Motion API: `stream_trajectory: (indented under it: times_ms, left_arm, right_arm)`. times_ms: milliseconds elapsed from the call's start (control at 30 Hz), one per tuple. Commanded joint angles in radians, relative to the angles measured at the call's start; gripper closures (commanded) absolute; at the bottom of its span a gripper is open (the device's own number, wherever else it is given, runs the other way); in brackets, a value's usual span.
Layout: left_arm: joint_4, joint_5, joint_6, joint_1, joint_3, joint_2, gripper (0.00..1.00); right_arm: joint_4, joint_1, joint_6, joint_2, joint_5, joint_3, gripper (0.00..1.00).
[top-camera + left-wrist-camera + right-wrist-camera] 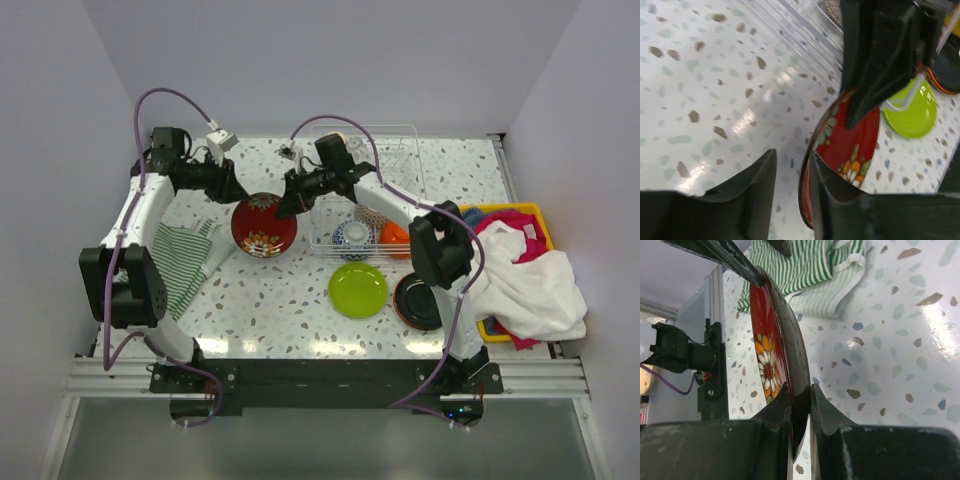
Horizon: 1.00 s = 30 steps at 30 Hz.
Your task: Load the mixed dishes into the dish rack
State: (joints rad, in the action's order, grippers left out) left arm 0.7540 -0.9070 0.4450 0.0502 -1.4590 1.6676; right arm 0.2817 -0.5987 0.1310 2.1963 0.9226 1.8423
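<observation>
The dark red round plate with gold and flower patterning point(263, 225) is held up in the air, face up, left of centre in the overhead view, between the two arms and just left of the pale wire dish rack point(415, 165). The right gripper point(801, 390) has its jaws pinched narrow on the plate's rim, one finger on each face. The left gripper point(792, 160) has its jaws a little apart, with the opposite rim sitting in the gap. To my eye that side looks loose rather than clamped.

So the weight seems to hang on one narrow pinch at a glossy edge. The plate could swivel or slide out once the left arm backs away. A left finger snagging the rim on the way out would drag it askew. Carried across, it might strike the rack's near wall or the blue-white patterned bowl point(354, 238) and the orange bowl point(394, 237) already sitting in the rack's lower end. A drop would land it on hard tabletop.

That white speckled terrazzo tabletop point(270, 315) is shiny, with glare patches. A green-white striped cloth point(185, 255) lies at the left. A lime green plate point(358, 289) and a black plate point(410, 300) sit at lower centre. At the right a yellow bin point(520, 210) overflows with coloured cloths and a white cloth point(530, 285). Plain pale walls close in three sides.
</observation>
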Motion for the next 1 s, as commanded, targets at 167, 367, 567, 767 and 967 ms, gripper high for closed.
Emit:
stream_trajectory:
  times_ms: [167,367,567,767,967]
  left_arm:
    - [-0.578,0.519,-0.528,0.019,-0.037,-0.072,0.38]
    - [-0.616,0.511,-0.604,0.019,-0.018,-0.031,0.39]
    - [-0.676,0.473,-0.643,0.016,0.055,-0.045,0.39]
    - [-0.694,0.424,-0.655,0.016,0.068,-0.049,0.4]
    - [-0.7,0.416,-0.649,0.004,0.092,-0.061,0.4]
  right_arm:
    - [0.083,0.079,0.022,-0.274,-0.467,-0.002,1.0]
    - [0.093,0.091,0.047,-0.435,-1.001,-0.052,1.0]
    - [0.097,0.089,0.038,-0.477,-1.459,-0.057,1.0]
    - [0.12,0.111,0.062,-0.466,-1.686,-0.097,1.0]
    - [0.123,0.154,0.072,-0.426,-1.699,-0.087,1.0]
